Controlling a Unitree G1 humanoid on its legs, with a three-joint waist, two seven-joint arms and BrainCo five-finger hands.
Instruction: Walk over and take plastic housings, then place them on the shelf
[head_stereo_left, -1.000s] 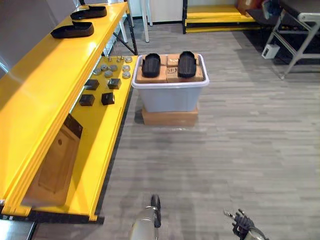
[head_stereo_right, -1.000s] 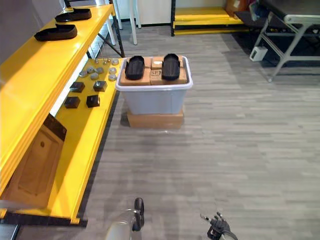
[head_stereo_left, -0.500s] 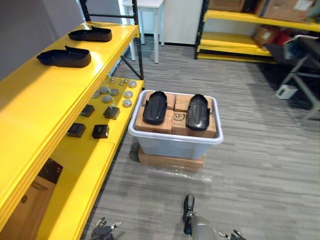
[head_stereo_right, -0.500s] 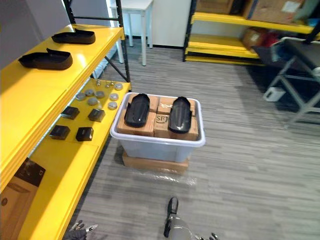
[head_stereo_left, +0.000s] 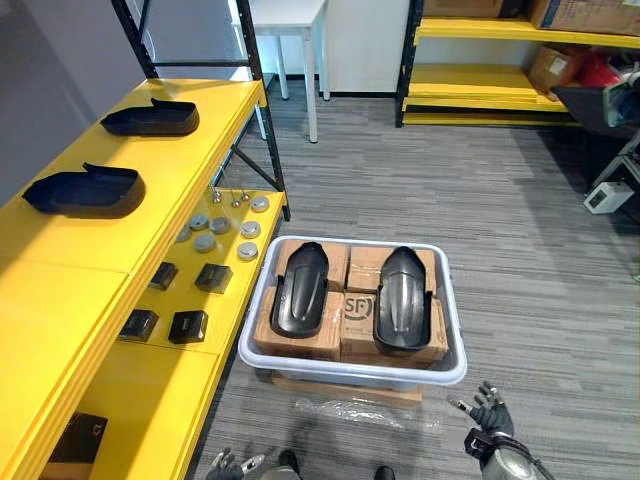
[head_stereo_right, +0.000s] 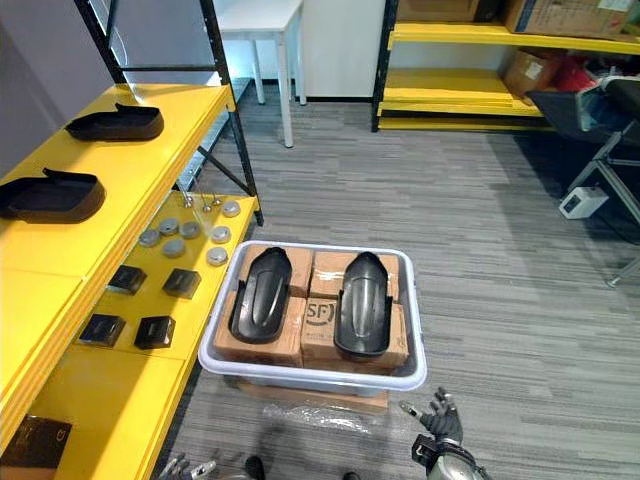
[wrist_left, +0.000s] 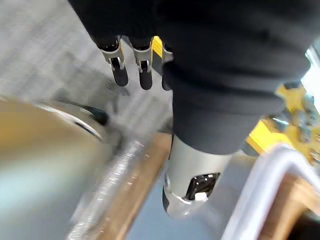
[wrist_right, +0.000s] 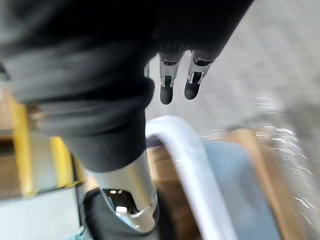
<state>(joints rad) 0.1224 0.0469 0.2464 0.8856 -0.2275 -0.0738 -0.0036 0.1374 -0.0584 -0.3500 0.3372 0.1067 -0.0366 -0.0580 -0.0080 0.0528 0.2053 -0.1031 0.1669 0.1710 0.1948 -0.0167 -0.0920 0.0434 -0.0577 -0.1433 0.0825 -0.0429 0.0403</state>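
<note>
- Plastic housings (head_stereo_left: 299, 290) are grasped by neither hand; the right hand (head_stereo_left: 490, 428) is shown released, low and just beside the near right corner of the bin (head_stereo_left: 350, 369); its fingers (wrist_right: 175, 82) are seen straight in the right wrist view
- the left hand (head_stereo_left: 228, 466) is shown low, nearer the robot than the bin's near left corner; its straight, relaxed fingers are seen in the left wrist view, with nothing held
- two housings are laid side by side, apart, on cardboard boxes (head_stereo_left: 345, 330) packed inside the bin; the bin is set on a flat carton (head_stereo_left: 340, 391) on the floor
- two further housings (head_stereo_left: 85, 190) are laid well apart on the top level of the yellow shelf (head_stereo_left: 60, 285)
- black blocks (head_stereo_left: 190, 325) and grey discs (head_stereo_left: 215, 230) are laid on the lower level
</note>
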